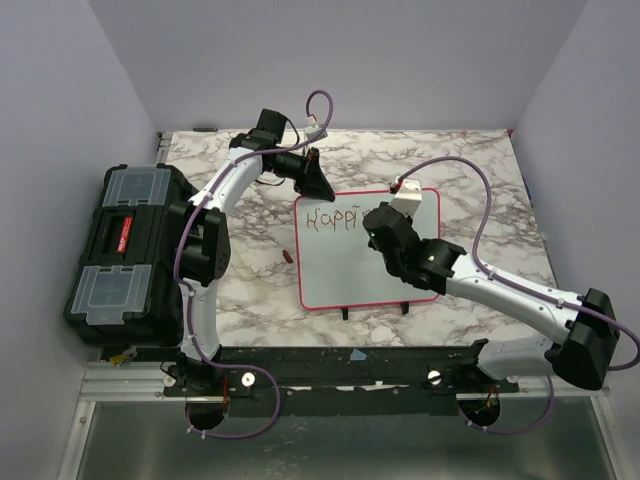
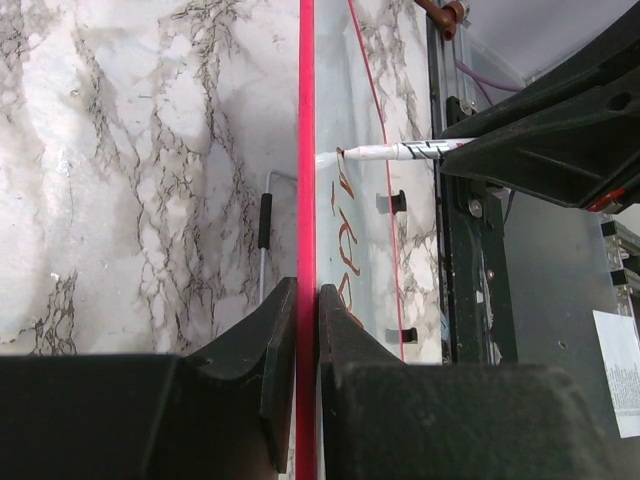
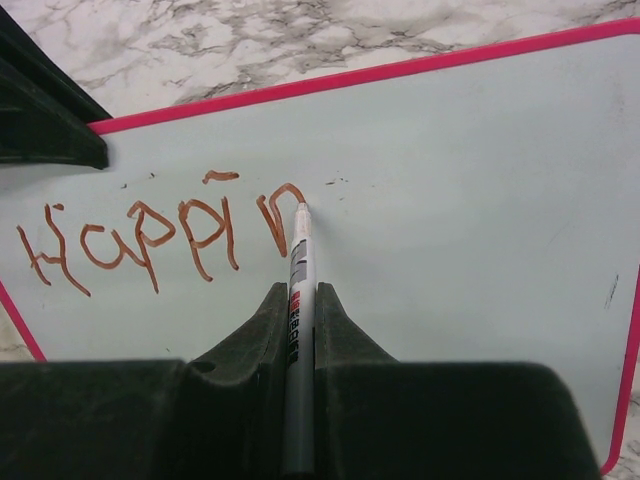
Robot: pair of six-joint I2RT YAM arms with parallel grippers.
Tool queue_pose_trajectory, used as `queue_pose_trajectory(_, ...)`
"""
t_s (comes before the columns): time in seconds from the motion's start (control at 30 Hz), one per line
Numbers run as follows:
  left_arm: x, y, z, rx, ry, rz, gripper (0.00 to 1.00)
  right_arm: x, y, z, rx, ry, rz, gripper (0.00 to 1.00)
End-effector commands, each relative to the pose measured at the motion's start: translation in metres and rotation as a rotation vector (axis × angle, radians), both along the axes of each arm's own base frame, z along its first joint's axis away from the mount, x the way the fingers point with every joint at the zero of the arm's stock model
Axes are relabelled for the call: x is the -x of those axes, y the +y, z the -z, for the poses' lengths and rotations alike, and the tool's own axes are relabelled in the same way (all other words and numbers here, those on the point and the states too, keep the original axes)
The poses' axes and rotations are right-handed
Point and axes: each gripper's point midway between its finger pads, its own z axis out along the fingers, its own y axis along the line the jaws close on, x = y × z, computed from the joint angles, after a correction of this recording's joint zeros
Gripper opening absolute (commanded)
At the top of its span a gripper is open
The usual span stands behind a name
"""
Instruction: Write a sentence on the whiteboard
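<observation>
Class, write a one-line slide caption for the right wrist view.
The right hand holds a marker with its tip on the pink-framed whiteboard, at the end of brown lettering reading "Happin".

A black toolbox (image 1: pixel 125 250) with two clear-lidded compartments and a red label on its handle sits at the left side of the white, grey-veined marbled surface (image 1: pixel 480 180). A small dark red piece (image 1: pixel 287 257), too small to identify, lies on the surface to the toolbox's right. Plain lilac walls (image 1: pixel 400 60) enclose three sides.
</observation>
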Motion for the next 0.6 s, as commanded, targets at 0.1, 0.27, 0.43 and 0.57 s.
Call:
queue_pose_trajectory(0.1, 0.003, 0.001, -0.035, 0.082, -0.117, 0.035, 0.00, 0.014, -0.004, 0.017, -0.013, 0.060, -0.043, 0.01)
queue_pose_trajectory(0.27, 0.003, 0.001, -0.034, 0.082, -0.114, 0.035, 0.00, 0.019, -0.005, 0.020, -0.018, 0.079, -0.056, 0.01)
queue_pose_trajectory(0.43, 0.003, 0.001, -0.034, 0.082, -0.116, 0.035, 0.00, 0.023, -0.007, 0.018, -0.015, 0.089, -0.059, 0.01)
queue_pose_trajectory(0.57, 0.003, 0.000, -0.035, 0.083, -0.117, 0.034, 0.00, 0.024, -0.010, 0.008, -0.032, 0.074, -0.060, 0.01)
